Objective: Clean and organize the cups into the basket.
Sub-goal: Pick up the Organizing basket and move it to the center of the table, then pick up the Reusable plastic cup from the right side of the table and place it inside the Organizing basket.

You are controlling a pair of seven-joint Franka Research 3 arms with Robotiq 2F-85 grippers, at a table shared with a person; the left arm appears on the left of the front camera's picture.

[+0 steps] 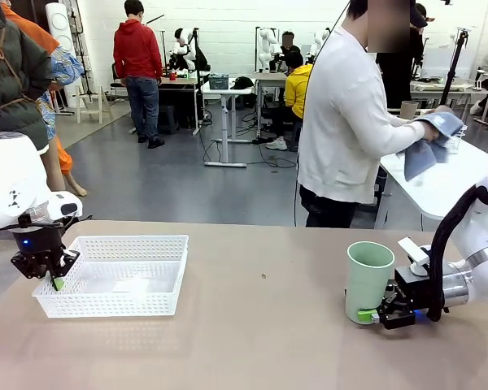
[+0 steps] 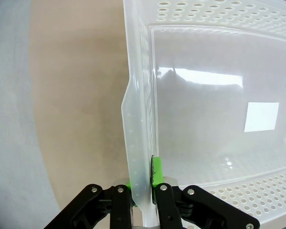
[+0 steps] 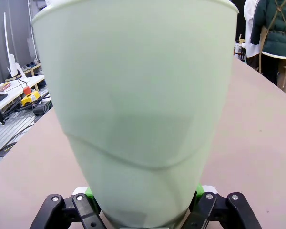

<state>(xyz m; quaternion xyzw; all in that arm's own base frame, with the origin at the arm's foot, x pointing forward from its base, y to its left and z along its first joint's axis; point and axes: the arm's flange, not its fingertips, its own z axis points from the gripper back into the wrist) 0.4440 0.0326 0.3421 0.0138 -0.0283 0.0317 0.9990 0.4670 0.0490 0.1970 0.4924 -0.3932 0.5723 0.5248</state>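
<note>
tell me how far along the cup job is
Done: nothing; the white lattice plastic basket holds no cups. In hand: left gripper clamps its left wall, right gripper grips the upright pale mint green tumbler near its base. Left: placing it; the person holds a blue-grey cloth.

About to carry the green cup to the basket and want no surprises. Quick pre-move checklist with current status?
1. Right end effector grips mint cup near its base: ok.
2. Cup upright on table: ok.
3. Left end effector pinches basket wall: ok.
4. Room in basket: ok.
5. Person's hands away from the path, busy with a cloth: ok.
6. Cup inside clean: cannot tell.
</note>
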